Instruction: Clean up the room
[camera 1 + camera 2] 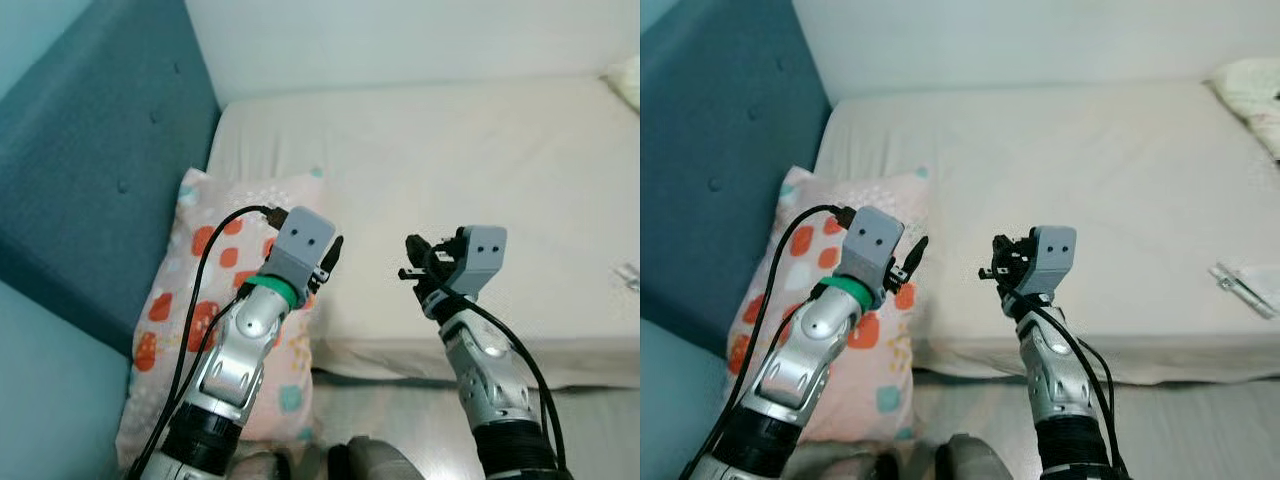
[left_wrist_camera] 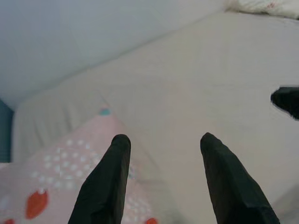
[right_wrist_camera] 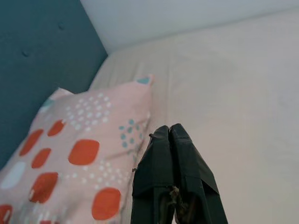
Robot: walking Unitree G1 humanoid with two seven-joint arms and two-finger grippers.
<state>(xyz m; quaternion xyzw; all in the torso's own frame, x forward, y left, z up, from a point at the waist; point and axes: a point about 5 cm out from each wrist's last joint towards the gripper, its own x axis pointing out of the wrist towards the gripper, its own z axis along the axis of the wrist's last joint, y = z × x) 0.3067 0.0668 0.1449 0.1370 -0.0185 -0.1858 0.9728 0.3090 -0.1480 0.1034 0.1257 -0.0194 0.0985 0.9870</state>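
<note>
Robot with both arms raised at the side of a bed, a cushion propped at the bed's corner.

One pink fabric pillow with orange and teal spots (image 1: 215, 300) leans between the cream-sheeted mattress (image 1: 450, 170) and the teal padded headboard (image 1: 90, 160), its lower end hanging off towards the floor. The left gripper (image 2: 161, 179) hovers high above the pillow with fingers spread wide and nothing between them; the right gripper (image 3: 174, 175) is pinched closed on nothing, above the mattress edge. A single-sided grab at the soft pillow could let it fold, slip and drop to the floor. Count: one pillow, one mattress, two grippers, one pale crumpled wrapper (image 1: 1248, 283) and one light bundle of bedding (image 1: 1250, 95) at the far corner.
</note>
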